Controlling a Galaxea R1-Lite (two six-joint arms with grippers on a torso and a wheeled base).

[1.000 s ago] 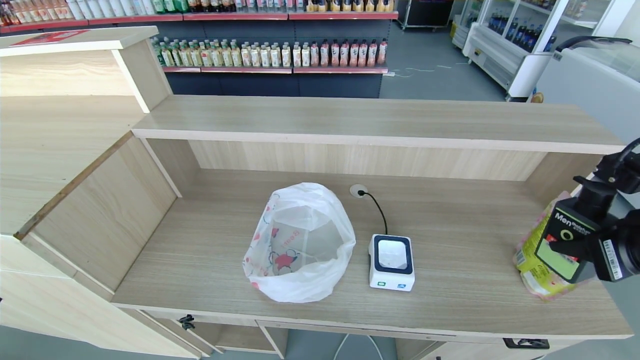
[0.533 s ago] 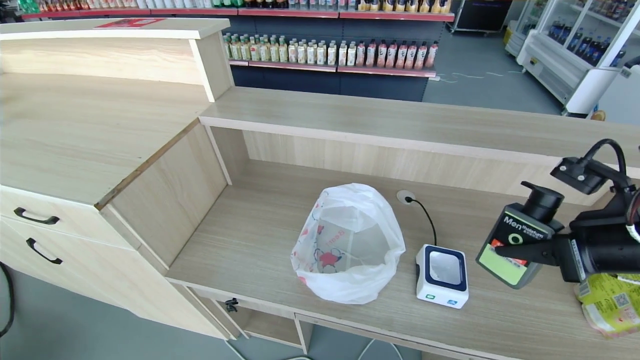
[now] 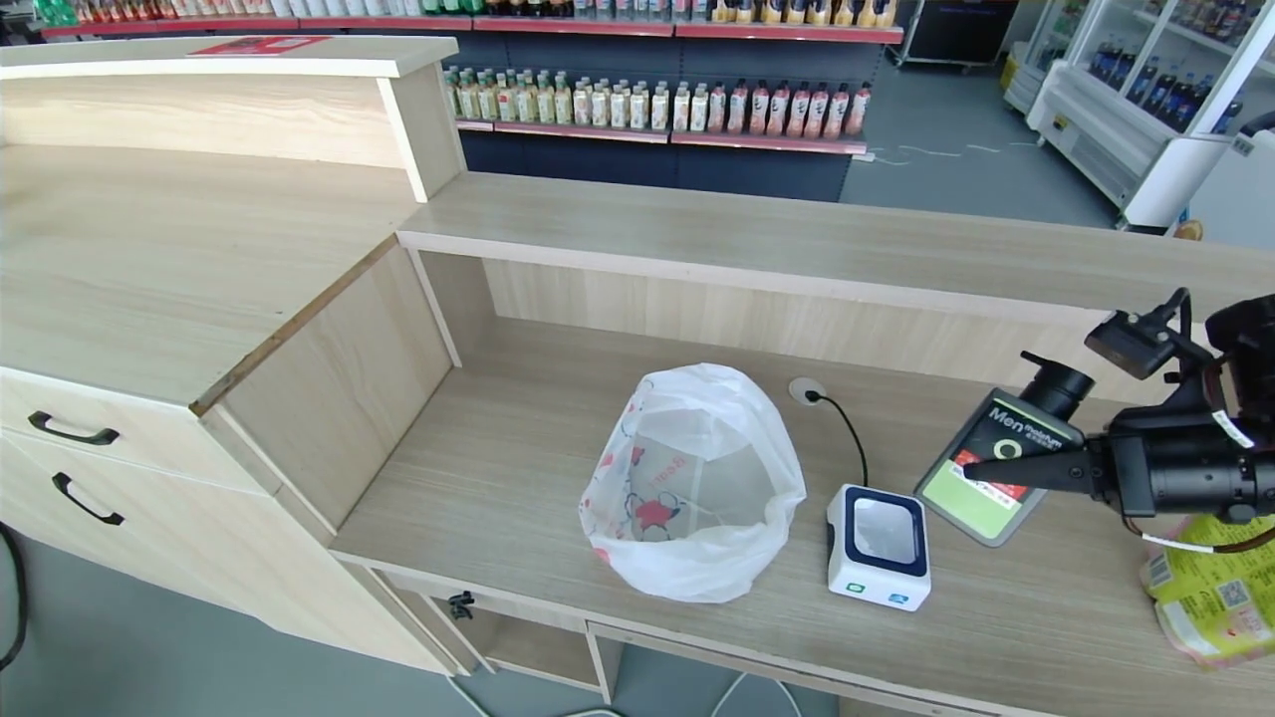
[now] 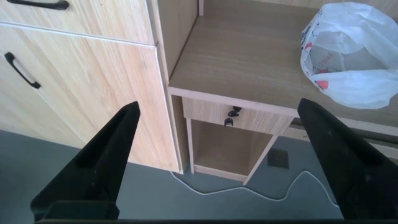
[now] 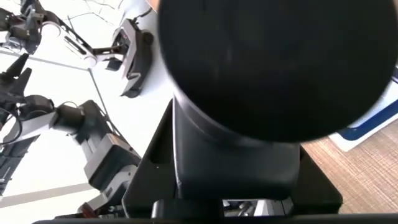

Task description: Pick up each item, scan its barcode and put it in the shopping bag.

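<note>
The right claw [image 3: 981,468] is clamped tight on a dark bottle [image 3: 981,506] with a green label. It holds the bottle up in the air above the counter [image 3: 558,448].

The bottle is tipped. Its black cap [image 3: 1056,388] points up and toward the back. Its bottom points down and toward the front. So its long way runs on a slant, not flat and not straight up.

The scanner [image 3: 879,546] sits on the counter, just beside the bottle, on the side nearer the bag. It looks straight up. The bottle is not over it yet. I think the bottle must go a little more that way, low over the scanner, with its barcode facing down. I cannot see where the barcode is.

The white bag [image 3: 692,483] stands open, touching or almost touching the far side of the scanner. The right arm is much nearer to both, so it should do this job.

A yellow pouch [image 3: 1210,588] lies on the counter under the right arm, waiting.

The left claw [image 4: 211,168] is held up in front of the counter's front edge. Its fingers are wide apart and hold nothing.
</note>
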